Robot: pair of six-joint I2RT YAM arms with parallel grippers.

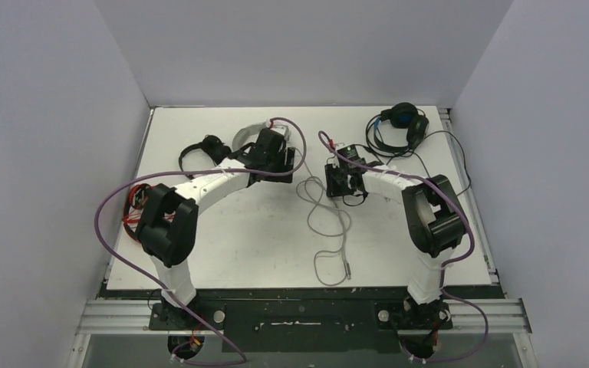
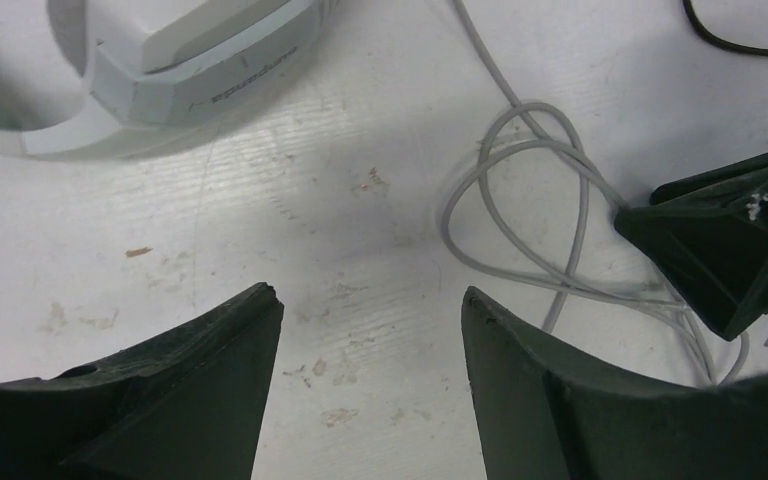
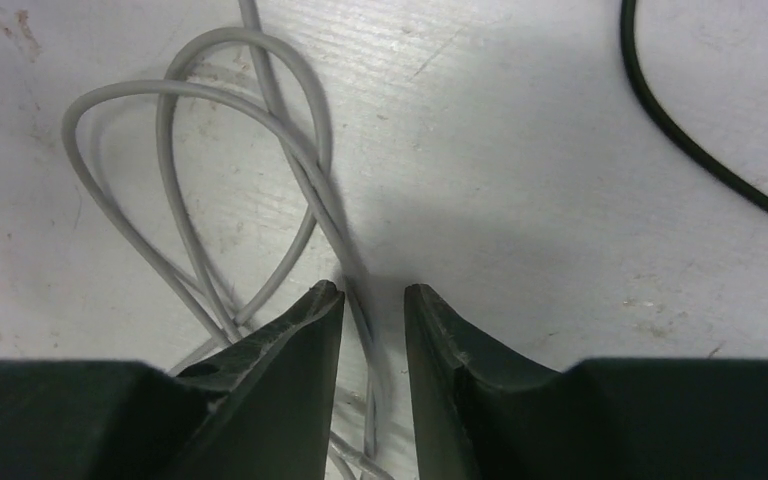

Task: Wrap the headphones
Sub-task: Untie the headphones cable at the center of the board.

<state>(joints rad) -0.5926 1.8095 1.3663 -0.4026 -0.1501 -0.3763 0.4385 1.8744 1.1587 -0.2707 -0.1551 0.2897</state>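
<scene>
Item: white-grey over-ear headset (image 2: 200, 70), angular pale shell with faint lettering on its side, lying on the table (image 1: 222, 245) at far centre-left; its thin grey cable (image 3: 328, 222) trails toward the near edge in loose overlapping loops, ending in a plug (image 1: 347, 270) near the front; left gripper (image 2: 370, 300) just beside the headset, fingers set wide apart over bare tabletop, holding nothing; right gripper (image 3: 373, 290) low over the cable loops, jaws only narrowly apart, grey strands running into the gap, not visibly pinched; black-with-blue headset (image 1: 399, 124) at far right, its black cable (image 3: 660, 120) curving nearby; small black headset (image 1: 199, 153) left of the white-grey one; red-and-black headset (image 1: 132, 207) at the left edge, mostly hidden by the left arm.
</scene>
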